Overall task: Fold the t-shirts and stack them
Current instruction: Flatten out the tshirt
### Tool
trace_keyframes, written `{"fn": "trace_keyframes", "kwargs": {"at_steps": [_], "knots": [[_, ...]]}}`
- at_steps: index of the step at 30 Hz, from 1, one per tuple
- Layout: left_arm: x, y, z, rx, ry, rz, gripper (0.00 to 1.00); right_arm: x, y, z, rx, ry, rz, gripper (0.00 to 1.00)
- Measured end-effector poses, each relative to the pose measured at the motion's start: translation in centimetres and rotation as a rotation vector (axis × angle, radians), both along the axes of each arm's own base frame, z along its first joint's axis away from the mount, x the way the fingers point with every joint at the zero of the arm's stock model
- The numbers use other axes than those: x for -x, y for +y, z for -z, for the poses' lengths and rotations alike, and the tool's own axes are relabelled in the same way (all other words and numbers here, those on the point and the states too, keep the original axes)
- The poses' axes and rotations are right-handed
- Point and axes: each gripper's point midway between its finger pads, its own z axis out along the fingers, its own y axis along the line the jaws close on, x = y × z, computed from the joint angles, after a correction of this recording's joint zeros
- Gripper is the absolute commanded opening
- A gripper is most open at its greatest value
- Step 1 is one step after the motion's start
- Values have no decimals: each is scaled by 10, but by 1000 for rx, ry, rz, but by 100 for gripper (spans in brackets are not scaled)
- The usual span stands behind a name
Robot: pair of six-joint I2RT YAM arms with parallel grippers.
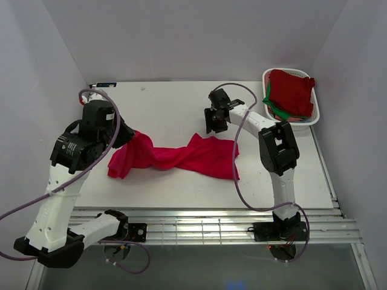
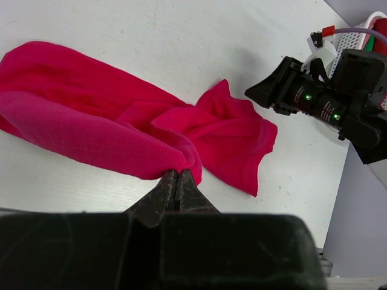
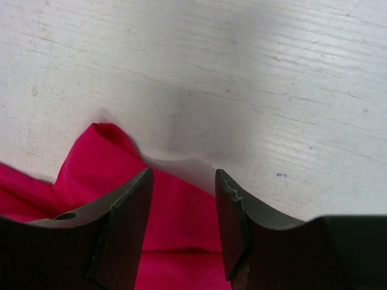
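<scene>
A crimson t-shirt (image 1: 181, 156) lies twisted and stretched across the middle of the table (image 1: 169, 103). My left gripper (image 2: 177, 173) is shut on a bunched fold at the shirt's left end (image 1: 130, 142); the cloth (image 2: 91, 115) trails away from the fingertips. My right gripper (image 3: 183, 178) stands open just over the shirt's far edge (image 3: 91, 163), its fingers (image 3: 130, 205) on either side of the cloth and not closed on it. In the top view the right gripper (image 1: 213, 128) is above the shirt's raised corner. More t-shirts, dark red (image 1: 291, 90) and green (image 1: 277, 109), are heaped in the basket.
The white slotted basket (image 1: 289, 70) stands at the far right corner of the table. Grey walls close in the back and both sides. A slatted metal rail (image 1: 199, 226) runs along the near edge. The right arm (image 2: 320, 103) shows in the left wrist view.
</scene>
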Motion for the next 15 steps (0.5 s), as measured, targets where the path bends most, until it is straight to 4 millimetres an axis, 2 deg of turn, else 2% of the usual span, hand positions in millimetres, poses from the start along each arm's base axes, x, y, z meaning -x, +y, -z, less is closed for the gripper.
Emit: {"fn": "trace_keyframes", "kwargs": {"at_steps": [6, 11, 15], "knots": [[1, 0, 8, 0, 19, -5, 0, 9, 12, 12, -40, 47, -45, 51], [0, -1, 10, -1, 26, -6, 0, 41, 15, 29, -49, 112, -87, 51], [-1, -1, 13, -2, 33, -4, 0, 57, 23, 20, -81, 122, -120, 51]]}}
